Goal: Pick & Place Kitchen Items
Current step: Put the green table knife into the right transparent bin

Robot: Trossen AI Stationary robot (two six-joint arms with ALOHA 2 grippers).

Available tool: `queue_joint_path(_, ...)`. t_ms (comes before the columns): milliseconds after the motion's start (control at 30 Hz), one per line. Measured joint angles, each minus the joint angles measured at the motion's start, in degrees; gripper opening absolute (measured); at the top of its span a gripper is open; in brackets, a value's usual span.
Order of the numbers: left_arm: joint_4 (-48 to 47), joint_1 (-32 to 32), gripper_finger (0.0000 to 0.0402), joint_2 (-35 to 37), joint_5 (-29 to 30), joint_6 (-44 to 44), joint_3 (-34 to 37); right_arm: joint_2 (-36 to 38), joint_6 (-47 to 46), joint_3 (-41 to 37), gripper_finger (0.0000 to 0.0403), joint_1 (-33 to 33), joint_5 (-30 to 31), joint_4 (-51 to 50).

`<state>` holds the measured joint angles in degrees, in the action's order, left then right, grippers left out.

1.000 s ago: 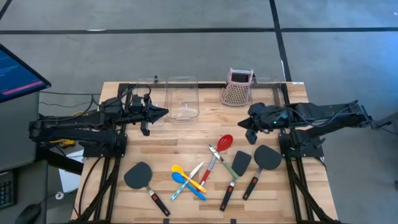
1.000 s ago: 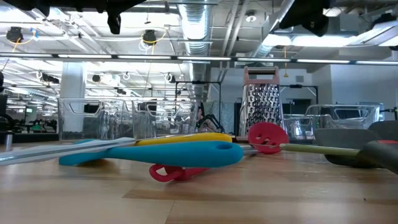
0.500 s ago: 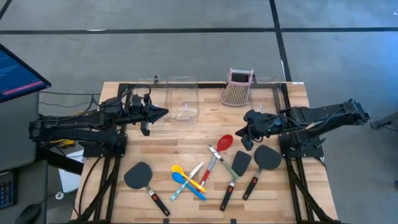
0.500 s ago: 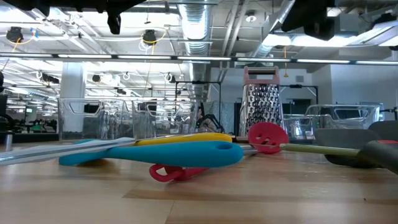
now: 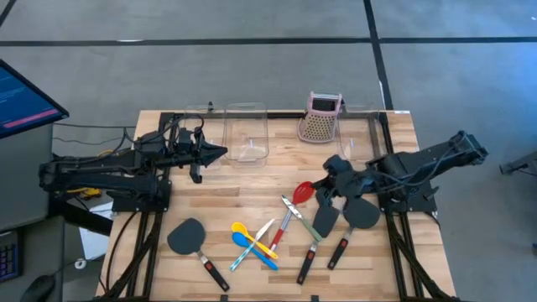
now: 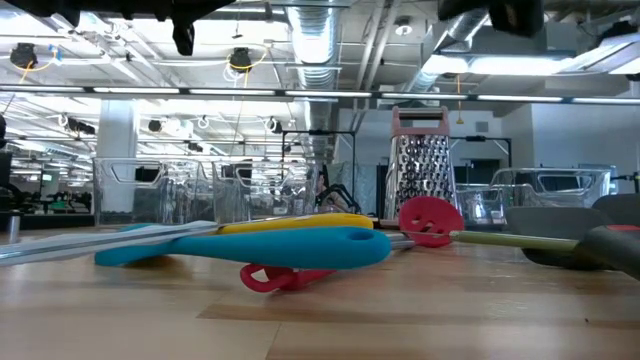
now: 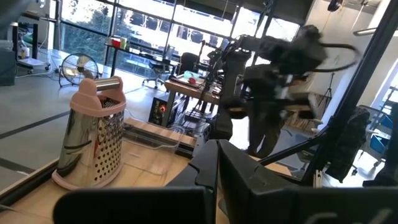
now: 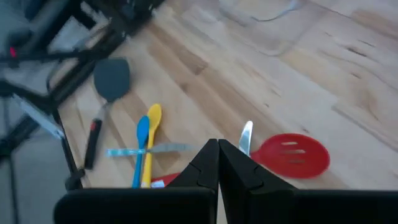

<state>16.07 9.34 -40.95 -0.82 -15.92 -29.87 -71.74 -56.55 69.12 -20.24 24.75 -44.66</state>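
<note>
So none of the utensils look placed yet: the red spoon (image 5: 304,192), knives (image 5: 295,210), yellow spoon (image 5: 252,240), blue spoon (image 5: 254,250) and all three spatulas (image 5: 362,213) lie loose mid-table (image 5: 252,180), and the clear bins (image 5: 246,141) at the back look empty. The right tool (image 5: 321,195) hangs clenched and empty just over the red spoon; the left tool (image 5: 220,152), also clenched and empty, waits by the bins. Basically the whole job's left, I'd say.

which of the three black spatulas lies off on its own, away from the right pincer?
The spatula at the table's front left, alone. The other two lie side by side under the right pincer.
</note>
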Motion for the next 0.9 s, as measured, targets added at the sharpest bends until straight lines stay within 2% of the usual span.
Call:
queue_joint_path(100,-0.21,0.00,0.0002,0.00,0.00,0.00,0.00,-6.41,1.26,8.97,0.0000,-1.27,1.16,-5.04)
queue_joint_path(267,-0.34,-0.01,0.0002,-0.01,0.02,0.00,0.00,-17.00,1.25,23.00,0.0000,-1.54,1.52,-20.73)
queue_joint_path(433,-0.62,0.00,0.0002,-0.02,0.11,0.02,0.02,-24.68,-0.96,30.31,0.0000,-1.50,-1.77,-33.98)
queue_joint_path(533,-0.67,0.00,0.0002,-0.09,0.22,-0.24,0.02,-27.52,-0.99,30.06,0.0000,-0.90,-10.11,-36.08)
queue_joint_path(600,-0.65,0.00,0.0002,-0.09,0.22,-1.27,0.02,-29.17,-0.20,29.34,0.0000,-0.63,-13.30,-35.82)
queue_joint_path(733,-0.65,0.00,0.0002,-0.09,0.20,-1.49,0.02,-29.92,4.65,24.81,0.0000,0.22,-17.36,-29.76)
queue_joint_path(900,-0.67,0.00,0.0002,-0.09,0.18,-1.51,0.02,-24.82,5.95,14.84,0.0000,2.04,-18.75,-18.08)
